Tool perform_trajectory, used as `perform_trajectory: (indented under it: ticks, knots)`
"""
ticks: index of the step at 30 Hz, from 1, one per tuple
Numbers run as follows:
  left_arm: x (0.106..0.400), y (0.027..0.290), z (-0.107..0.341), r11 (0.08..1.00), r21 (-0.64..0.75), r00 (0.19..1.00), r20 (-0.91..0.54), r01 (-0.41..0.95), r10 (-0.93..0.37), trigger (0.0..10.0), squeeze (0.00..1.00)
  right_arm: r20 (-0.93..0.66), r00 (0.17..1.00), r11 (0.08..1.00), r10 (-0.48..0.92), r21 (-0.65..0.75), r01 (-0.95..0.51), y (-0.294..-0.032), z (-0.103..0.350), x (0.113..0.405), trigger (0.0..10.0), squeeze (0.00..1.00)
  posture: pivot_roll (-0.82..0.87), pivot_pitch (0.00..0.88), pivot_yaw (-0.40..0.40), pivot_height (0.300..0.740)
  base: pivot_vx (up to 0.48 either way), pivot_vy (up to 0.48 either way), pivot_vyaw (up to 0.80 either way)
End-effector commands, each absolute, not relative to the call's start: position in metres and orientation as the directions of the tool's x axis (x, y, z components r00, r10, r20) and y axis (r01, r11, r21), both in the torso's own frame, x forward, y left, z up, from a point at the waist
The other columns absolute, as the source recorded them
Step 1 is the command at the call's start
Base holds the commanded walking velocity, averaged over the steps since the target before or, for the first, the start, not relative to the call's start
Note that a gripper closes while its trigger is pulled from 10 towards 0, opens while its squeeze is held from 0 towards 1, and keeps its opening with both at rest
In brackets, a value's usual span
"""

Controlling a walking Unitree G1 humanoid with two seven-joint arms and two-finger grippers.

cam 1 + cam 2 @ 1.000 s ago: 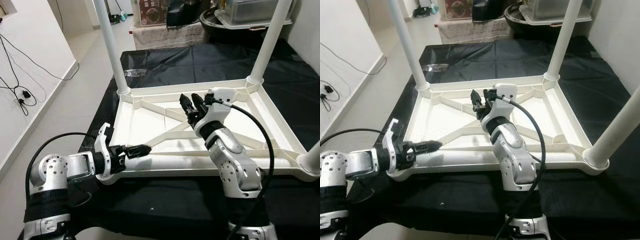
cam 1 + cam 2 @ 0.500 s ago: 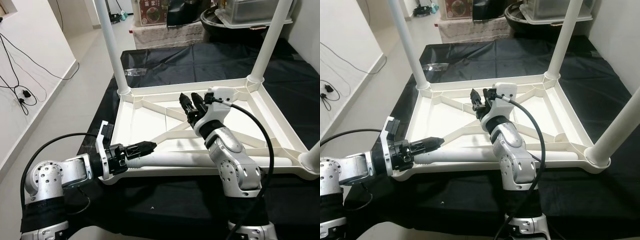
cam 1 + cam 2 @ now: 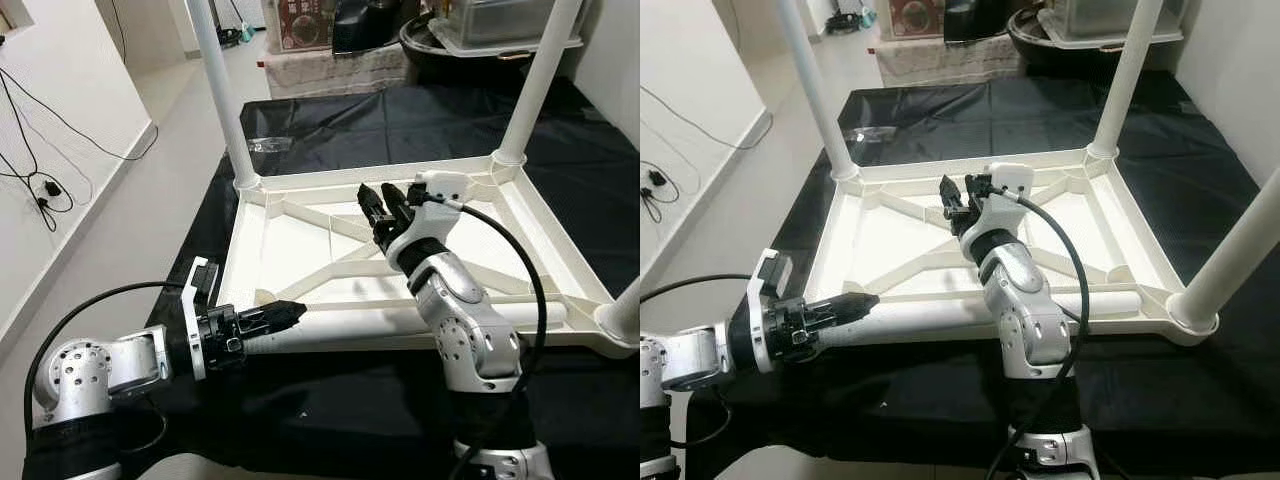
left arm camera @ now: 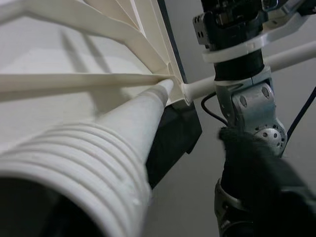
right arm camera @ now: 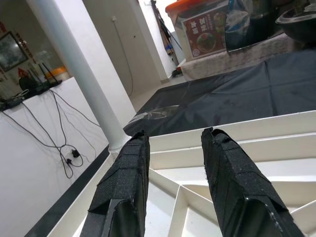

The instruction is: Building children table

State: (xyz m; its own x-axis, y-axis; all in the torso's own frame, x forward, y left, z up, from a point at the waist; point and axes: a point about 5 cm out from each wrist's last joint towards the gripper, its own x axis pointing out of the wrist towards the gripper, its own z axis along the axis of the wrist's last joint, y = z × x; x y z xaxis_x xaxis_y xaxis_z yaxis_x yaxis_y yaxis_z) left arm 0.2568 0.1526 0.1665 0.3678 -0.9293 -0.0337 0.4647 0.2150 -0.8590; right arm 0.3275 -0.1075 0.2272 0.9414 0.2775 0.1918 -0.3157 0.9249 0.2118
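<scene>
An upturned white table top (image 3: 890,235) lies on a black cloth (image 3: 1040,115), with three white legs standing up from its corners. The left gripper (image 3: 862,300) grips one end of a loose white table leg (image 3: 970,312) lying along the near rim. The right gripper (image 3: 958,197) hovers above the ribbed underside, fingers slightly parted.

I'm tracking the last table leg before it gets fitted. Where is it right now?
The loose leg lies along the near edge of the upturned tabletop, its near-left end held in the left hand, its far end toward the near-right corner leg.
</scene>
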Motion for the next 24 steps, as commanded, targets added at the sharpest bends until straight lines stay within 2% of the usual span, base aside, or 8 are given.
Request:
perform_trajectory:
  ticks: [1,24]
  knots:
    - [0.254,0.157,0.163,0.223,-0.864,0.366,-0.049,0.451,-0.929,0.0,0.0,0.19,0.937,0.918,0.293,0.218,-0.332,-0.103,0.226,0.328,10.0,0.0,0.0,0.117,0.074,0.74,0.0,0.0,0.0]
    - [0.254,0.173,0.174,0.196,-0.842,0.401,0.026,0.503,-0.916,0.0,0.0,0.219,0.931,0.916,0.291,0.217,-0.337,-0.102,0.235,0.334,10.0,0.0,0.0,0.106,0.082,0.74,0.0,0.0,0.0]
